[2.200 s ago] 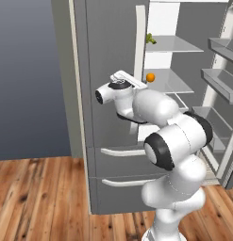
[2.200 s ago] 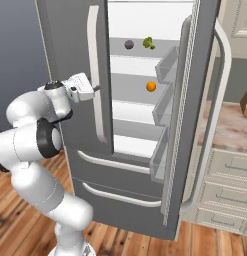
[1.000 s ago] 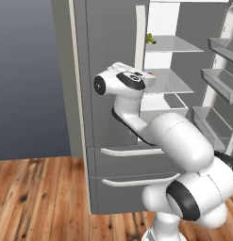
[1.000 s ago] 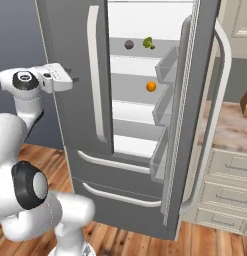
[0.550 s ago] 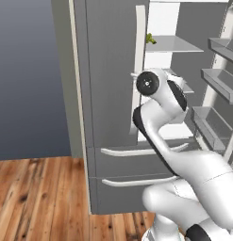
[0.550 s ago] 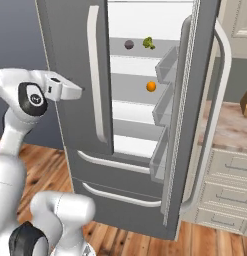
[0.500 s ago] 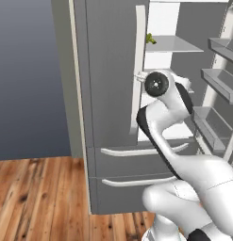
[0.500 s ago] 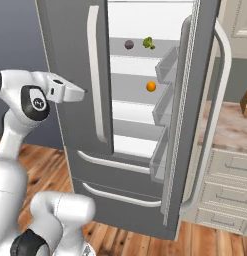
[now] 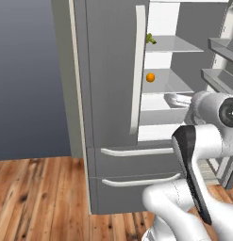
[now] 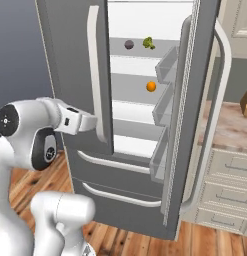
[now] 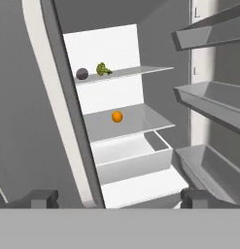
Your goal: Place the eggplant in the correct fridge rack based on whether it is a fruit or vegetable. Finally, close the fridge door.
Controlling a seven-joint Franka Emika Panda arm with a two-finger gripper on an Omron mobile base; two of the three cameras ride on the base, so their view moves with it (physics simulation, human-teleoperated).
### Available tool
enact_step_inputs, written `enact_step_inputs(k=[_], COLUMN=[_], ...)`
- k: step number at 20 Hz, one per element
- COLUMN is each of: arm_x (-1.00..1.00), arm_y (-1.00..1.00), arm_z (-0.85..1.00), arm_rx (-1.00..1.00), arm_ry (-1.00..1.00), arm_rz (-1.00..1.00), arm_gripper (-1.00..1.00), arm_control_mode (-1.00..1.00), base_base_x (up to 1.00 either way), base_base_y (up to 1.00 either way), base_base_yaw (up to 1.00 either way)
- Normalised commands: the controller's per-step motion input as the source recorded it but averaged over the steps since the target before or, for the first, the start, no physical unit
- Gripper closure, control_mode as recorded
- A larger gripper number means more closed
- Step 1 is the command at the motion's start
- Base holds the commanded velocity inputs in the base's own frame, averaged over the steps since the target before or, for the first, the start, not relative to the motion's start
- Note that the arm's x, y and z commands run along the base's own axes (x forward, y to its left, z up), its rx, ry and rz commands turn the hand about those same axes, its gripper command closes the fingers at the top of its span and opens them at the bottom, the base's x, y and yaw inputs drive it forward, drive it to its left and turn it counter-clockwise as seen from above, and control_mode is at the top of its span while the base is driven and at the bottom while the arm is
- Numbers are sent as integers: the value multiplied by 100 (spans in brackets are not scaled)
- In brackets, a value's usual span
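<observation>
Dark purple eggplant point(image 10: 129, 44): on the top rack point(image 10: 165, 48), just beside the broccoli point(image 10: 148, 43).
Orange point(image 10: 151, 86): alone on the shelf below.
Fridge door point(image 10: 195, 105): open, bins facing inward.
My end effector point(image 11: 119, 198): tips spread wide, nothing between them, pointed into the fridge beside the closed left door point(image 10: 75, 65).

The arm swung from the closed left fridge door point(image 10: 70, 60) rightward and lower, bringing the gripper point(image 10: 90, 122) beside that door's handle point(image 10: 97, 75), facing the open compartment.
</observation>
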Motion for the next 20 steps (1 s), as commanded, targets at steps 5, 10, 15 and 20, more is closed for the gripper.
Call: enact_step_inputs(k=[5, 10, 15, 20], arm_x=[-100, -100, -56, -22], arm_y=[0, -18, -46, -94], arm_z=[-1, -1, -16, -5], arm_rx=[2, 8, 0, 0], arm_ry=[0, 9, 1, 2], arm_rz=[2, 8, 6, 0], arm_gripper=[-100, -100, -100, -100], arm_control_mode=[-100, -100, -100, -100], base_base_x=[0, 0, 0, 0], base_base_y=[0, 0, 0, 0], base_base_yaw=[0, 0, 0, 0])
